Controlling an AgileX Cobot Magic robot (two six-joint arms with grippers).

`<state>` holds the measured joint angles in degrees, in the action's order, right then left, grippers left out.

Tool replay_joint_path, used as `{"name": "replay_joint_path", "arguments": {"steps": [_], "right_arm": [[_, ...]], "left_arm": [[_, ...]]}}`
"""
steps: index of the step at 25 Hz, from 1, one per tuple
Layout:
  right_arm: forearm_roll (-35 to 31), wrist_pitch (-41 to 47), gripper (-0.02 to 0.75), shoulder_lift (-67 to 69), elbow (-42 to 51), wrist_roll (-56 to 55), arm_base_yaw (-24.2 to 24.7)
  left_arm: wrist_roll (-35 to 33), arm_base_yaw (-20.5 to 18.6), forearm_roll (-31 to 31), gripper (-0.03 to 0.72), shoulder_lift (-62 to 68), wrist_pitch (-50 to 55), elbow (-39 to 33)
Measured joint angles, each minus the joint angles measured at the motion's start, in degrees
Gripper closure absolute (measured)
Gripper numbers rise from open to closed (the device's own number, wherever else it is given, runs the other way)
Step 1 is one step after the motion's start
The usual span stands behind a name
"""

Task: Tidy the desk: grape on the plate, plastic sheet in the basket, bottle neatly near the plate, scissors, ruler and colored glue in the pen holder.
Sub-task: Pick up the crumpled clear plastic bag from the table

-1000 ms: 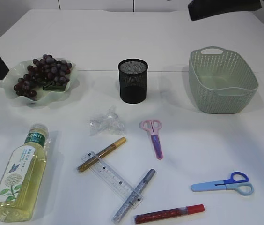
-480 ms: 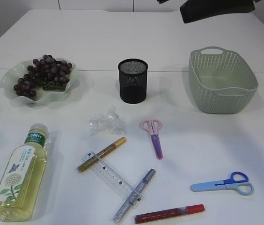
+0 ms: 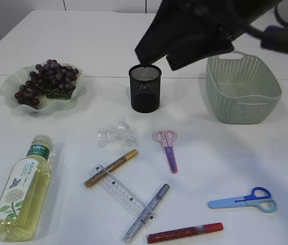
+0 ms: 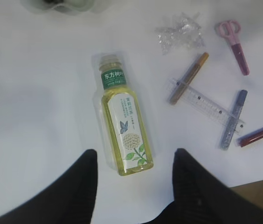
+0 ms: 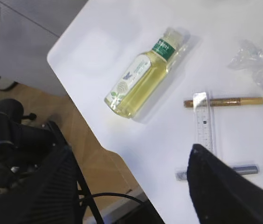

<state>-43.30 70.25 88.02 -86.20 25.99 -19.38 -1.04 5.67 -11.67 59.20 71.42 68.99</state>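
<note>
Pale-yellow bottle (image 4: 123, 131) lies flat, green-labelled; left gripper (image 4: 134, 179) and right gripper (image 5: 131, 186) gape, both empty

Right arm (image 3: 205, 30) reaching across the top, right hand (image 5: 131, 186) agape, left hand (image 4: 134, 182) half-spread, both empty.

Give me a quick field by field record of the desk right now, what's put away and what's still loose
grapes: on the plate at the far left, bunch already in place
pen holder: black mesh cup, nothing seen sticking out
basket: green basket, looks empty
bottle: lying on its side, front left
plastic sheet: crumpled, loose on the table
scissors: pink pair and blue pair, both loose
ruler: clear ruler lying across the gold glue pen and silver glue pen
red glue pen: near front edge
left gripper: open, above the bottle
right gripper: open, holding nothing
</note>
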Motion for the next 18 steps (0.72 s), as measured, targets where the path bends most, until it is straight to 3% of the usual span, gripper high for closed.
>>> {"name": "replay_joint_path", "arguments": {"steps": [9, 18], "right_arm": [[24.8, 0.3, 0.163, 12.9, -13.5, -11.0, -9.3], [31.6, 0.6, 0.163, 26.6, -23.5, -15.5, -9.8]], "left_arm": [[1.9, 0.0, 0.0, 0.307, -7.5, 0.8, 0.0], [2.1, 0.0, -0.9, 0.307, -7.8, 0.9, 0.0]]}}
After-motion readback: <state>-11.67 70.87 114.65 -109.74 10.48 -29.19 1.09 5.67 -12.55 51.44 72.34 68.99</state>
